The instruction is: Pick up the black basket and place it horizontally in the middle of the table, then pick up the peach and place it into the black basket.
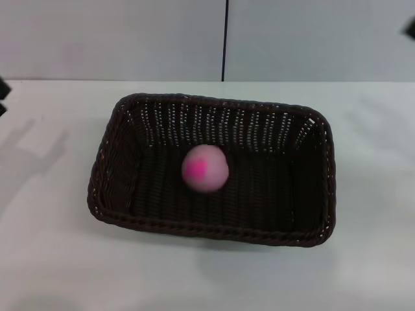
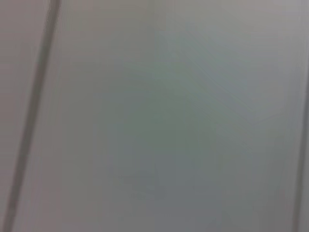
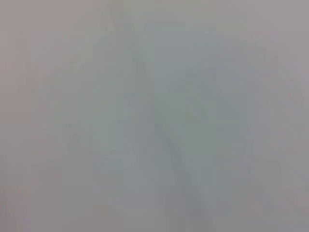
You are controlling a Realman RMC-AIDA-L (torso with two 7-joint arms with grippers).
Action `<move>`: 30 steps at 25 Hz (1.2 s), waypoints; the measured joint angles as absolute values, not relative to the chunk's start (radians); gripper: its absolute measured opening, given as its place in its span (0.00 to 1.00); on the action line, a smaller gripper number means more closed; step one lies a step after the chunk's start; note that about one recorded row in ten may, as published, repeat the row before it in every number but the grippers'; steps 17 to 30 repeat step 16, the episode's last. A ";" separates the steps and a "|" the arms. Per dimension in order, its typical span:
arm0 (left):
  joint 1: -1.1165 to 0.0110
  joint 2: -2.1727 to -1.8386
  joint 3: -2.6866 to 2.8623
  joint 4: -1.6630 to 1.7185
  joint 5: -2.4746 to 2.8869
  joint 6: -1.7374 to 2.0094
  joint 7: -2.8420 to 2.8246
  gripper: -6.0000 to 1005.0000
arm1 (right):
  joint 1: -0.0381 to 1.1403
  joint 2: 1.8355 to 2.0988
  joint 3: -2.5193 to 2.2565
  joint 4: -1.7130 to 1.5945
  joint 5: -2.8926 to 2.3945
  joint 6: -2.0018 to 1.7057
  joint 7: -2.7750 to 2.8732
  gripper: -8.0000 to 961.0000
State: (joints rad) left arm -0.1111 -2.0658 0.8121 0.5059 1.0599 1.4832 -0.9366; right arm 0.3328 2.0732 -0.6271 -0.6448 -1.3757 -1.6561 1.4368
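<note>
The basket (image 1: pixel 214 170) sits on the white table (image 1: pixel 363 259), its long side running left to right, roughly in the middle of the tabletop. The peach (image 1: pixel 205 168) lies inside it on the woven floor, a little left of the basket's centre, with its bright magenta patch facing up and leftward. The peach looks slightly smeared at its edges. Nothing touches it or the basket.

Only the head view shows any of this. At its far left edge a small dark piece (image 1: pixel 3 94) pokes in, and another dark bit (image 1: pixel 410 27) shows at the upper right corner; both sit well apart from the basket. These may belong to the arms, but I cannot tell. A faint shadow falls on the table at the left.

Behind the table stands a pale wall with one dark vertical seam (image 1: pixel 225 40).

The left wrist view gives only a blank pale surface with a dark line near one edge. The right wrist view is plain grey. Neither shows fingers, but the left gripper is open; whether the right gripper is spread or pressed together I cannot tell.
</note>
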 joint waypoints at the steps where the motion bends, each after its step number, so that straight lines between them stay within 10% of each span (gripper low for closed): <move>1: -0.111 -2.066 0.812 0.506 1.060 1.483 -0.937 0.81 | 0.315 2.073 -0.617 -0.572 -1.314 -1.671 1.341 0.74; 12: -0.117 -2.066 0.539 0.162 1.046 1.686 -0.581 0.81 | 0.304 2.088 -0.601 0.083 -0.893 -1.806 0.454 0.74; 30: -0.116 -2.066 0.533 0.145 1.046 1.687 -0.547 0.81 | 0.314 2.087 -0.605 0.115 -0.883 -1.803 0.430 0.74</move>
